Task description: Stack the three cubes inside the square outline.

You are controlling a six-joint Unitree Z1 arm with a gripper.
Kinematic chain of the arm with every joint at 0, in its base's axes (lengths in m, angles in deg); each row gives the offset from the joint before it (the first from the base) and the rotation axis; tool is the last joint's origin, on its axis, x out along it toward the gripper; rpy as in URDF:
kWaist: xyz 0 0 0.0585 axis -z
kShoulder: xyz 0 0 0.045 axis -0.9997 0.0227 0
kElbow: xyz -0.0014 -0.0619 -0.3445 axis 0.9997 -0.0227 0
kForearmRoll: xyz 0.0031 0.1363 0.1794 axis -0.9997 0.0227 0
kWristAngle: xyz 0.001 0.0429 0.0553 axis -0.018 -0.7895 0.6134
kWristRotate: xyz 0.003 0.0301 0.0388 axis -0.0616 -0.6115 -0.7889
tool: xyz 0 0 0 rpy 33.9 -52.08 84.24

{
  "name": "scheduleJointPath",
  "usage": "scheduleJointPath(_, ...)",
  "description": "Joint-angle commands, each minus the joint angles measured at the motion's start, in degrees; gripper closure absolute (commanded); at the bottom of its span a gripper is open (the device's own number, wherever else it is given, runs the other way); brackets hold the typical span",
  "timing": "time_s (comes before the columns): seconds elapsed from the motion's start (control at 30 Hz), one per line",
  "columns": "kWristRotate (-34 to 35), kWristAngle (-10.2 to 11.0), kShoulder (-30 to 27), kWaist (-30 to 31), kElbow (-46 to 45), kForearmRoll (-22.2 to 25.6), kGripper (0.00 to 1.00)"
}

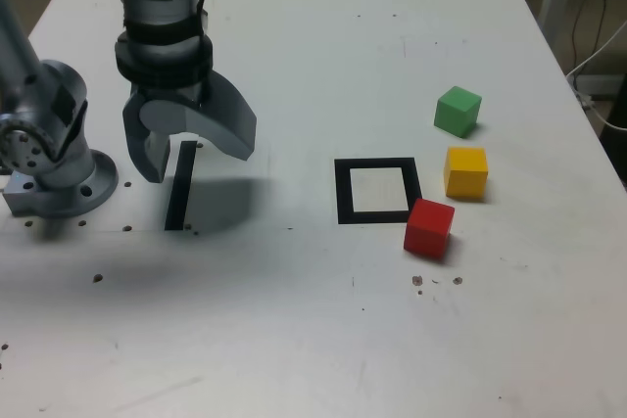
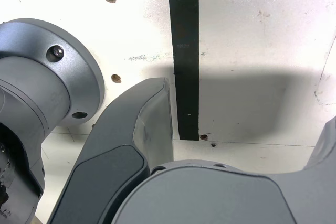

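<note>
Hanging wide open and empty, the gripper [image 1: 191, 159] could bump the red cube [image 1: 429, 228] off the square outline [image 1: 343, 193] when grabbing.

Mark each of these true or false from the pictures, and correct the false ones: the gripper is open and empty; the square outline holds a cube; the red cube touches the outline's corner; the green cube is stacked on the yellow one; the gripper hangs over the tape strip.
1. The gripper is open and empty. True.
2. The square outline holds a cube. False: its white centre is bare.
3. The red cube sits at the outline's near corner on the exterior view's right. True, it looks to touch or overlap the tape there.
4. The green cube is stacked on the yellow cube. False: both rest on the table, apart.
5. The gripper hangs over the straight tape strip. True.
</note>
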Motion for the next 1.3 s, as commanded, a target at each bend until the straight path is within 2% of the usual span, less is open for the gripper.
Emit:
scheduleJointPath(0.0, -0.09, -0.01, 0.19, -0.11, 0.2, -0.1, 0.0)
scheduleJointPath(0.57, -0.09, 0.07, 1.03, -0.11, 1.49, -0.09, 0.0)
scheduleJointPath(1.03, -0.09, -0.4, 4.18, 0.99, 9.33, 1.57, 0.0)
scheduleJointPath(1.27, -0.16, -0.74, 7.73, 4.76, 16.1, 1.25, 0.01)
